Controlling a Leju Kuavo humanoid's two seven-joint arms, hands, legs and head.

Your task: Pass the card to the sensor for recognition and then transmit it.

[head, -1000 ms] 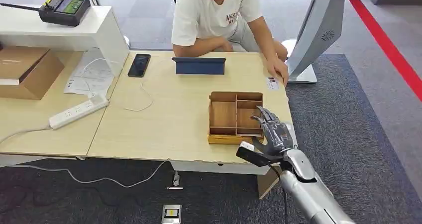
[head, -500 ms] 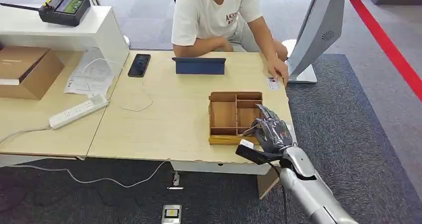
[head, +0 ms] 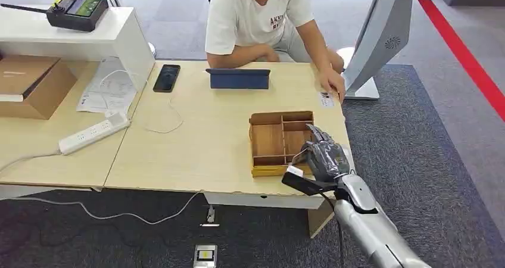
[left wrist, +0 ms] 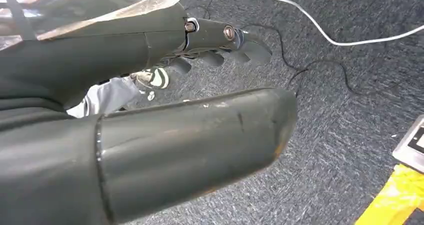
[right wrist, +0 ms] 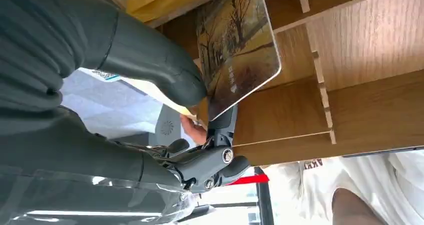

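My right hand (head: pixel 324 158) hangs over the right side of the wooden divided tray (head: pixel 267 138) near the table's front right corner. In the right wrist view its thumb and a dark finger pinch a card (right wrist: pixel 237 45) printed with autumn trees, held tilted just above the tray's compartments (right wrist: pixel 370 40). A white slanted stand (head: pixel 381 41) rises beyond the table's far right corner. My left hand (left wrist: pixel 125 55) hangs over grey carpet, holding nothing, with its fingers apart from the thumb.
A person sits at the table's far side, one hand (head: pixel 332 83) resting by a small white label (head: pixel 326 99). A blue folded case (head: pixel 237 78), a phone (head: pixel 167 77), a power strip (head: pixel 93 133) and a cardboard box (head: pixel 30 83) lie further left.
My right hand's fingers, stretched over the tray a second ago, have curled in around the card. The tray has turned slightly.
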